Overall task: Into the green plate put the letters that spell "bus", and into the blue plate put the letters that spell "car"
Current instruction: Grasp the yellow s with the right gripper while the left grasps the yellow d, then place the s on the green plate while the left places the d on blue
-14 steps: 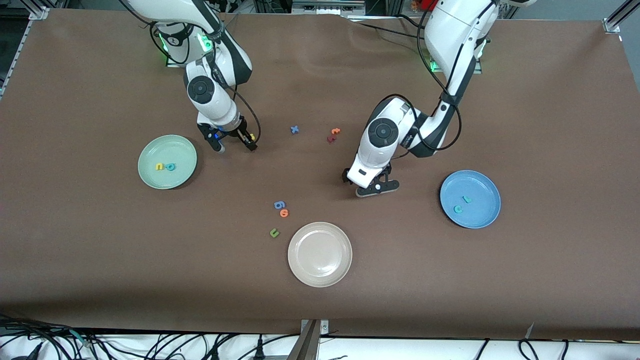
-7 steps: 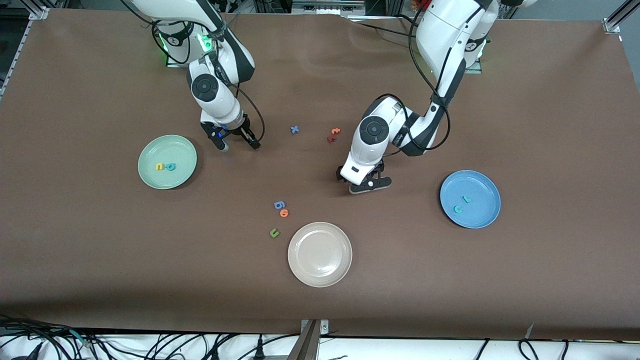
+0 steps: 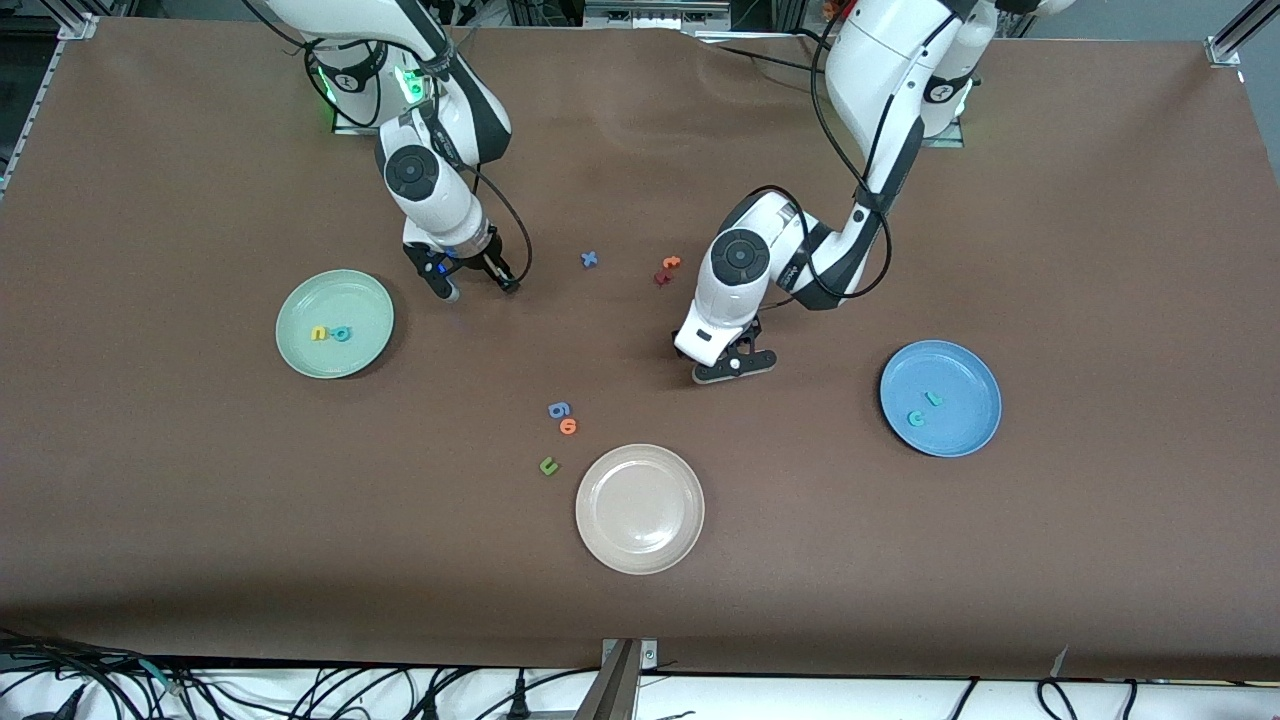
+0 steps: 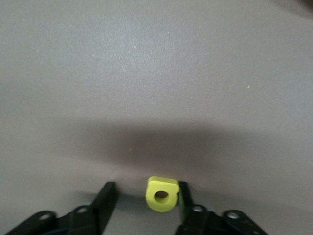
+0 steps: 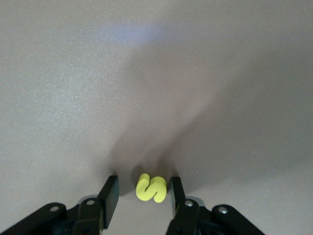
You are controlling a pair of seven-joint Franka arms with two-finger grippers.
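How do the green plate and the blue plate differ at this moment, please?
The green plate sits toward the right arm's end; the blue plate toward the left arm's. The green one holds a yellow u and teal b; the blue holds two teal letters. Both are round and rimmed.

Bare table [image 3: 200,520] around both low hands, but for a yellow letter between the fingers of each.
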